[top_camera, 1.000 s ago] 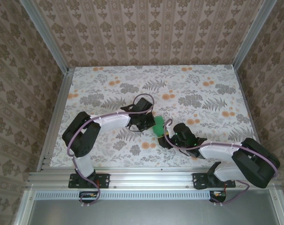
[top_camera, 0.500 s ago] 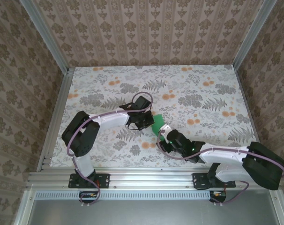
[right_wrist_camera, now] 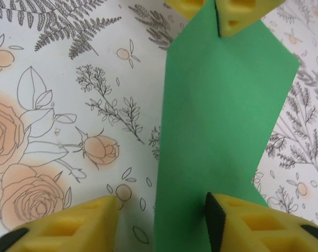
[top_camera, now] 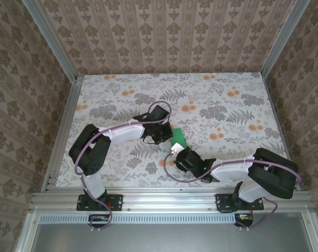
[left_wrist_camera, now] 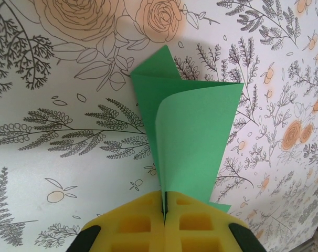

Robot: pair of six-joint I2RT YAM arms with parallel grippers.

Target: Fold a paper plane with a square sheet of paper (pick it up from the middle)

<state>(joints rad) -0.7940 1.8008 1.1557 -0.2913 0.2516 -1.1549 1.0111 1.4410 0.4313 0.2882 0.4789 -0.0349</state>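
Note:
The square sheet of paper point(top_camera: 178, 138) is bright green and folded into a narrower creased shape near the table's middle. My left gripper point(left_wrist_camera: 165, 206) is shut on one end of it, and a curled flap point(left_wrist_camera: 193, 136) rises from the pinch. In the top view the left gripper point(top_camera: 166, 135) sits at the paper's left side. My right gripper point(right_wrist_camera: 159, 223) stands open at the opposite end, its jaws straddling the long edge of the paper point(right_wrist_camera: 216, 121); one yellow fingertip point(right_wrist_camera: 245, 223) lies over the green. From above, the right gripper point(top_camera: 176, 151) is just in front of the paper.
The floral tabletop point(top_camera: 227, 105) stretches free behind and to both sides of the arms. Aluminium rails point(top_camera: 62, 136) and patterned walls bound it left, right and back. The two grippers sit close together, almost tip to tip.
My right wrist has turned and its gripper now sits at the paper's near end. The left gripper has stayed shut on the paper, barely moving.

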